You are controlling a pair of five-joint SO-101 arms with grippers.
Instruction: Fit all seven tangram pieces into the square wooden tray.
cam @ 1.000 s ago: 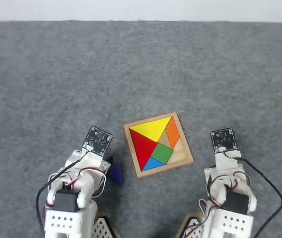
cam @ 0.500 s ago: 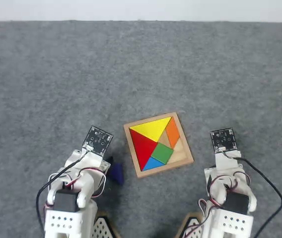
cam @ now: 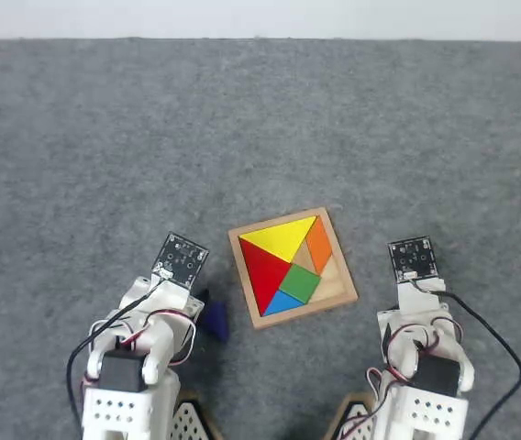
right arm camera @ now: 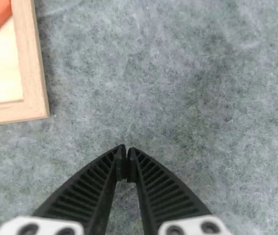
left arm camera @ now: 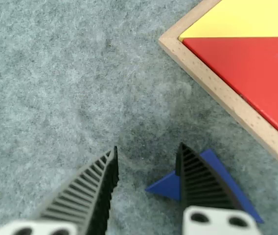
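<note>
Blue triangle (left arm camera: 164, 186) lies partly beneath one finger of my left claw (left arm camera: 148, 148), which stands released. Closing now may shove it sideways, not grip it.

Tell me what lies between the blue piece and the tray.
Nothing but bare grey mat, as the left wrist view shows: the blue piece lies apart from the tray.

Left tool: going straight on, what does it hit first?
Probably bare grey mat in front of the left tool; the corner of the wooden tray sits farther along, slightly aside. Depth unclear.
</note>
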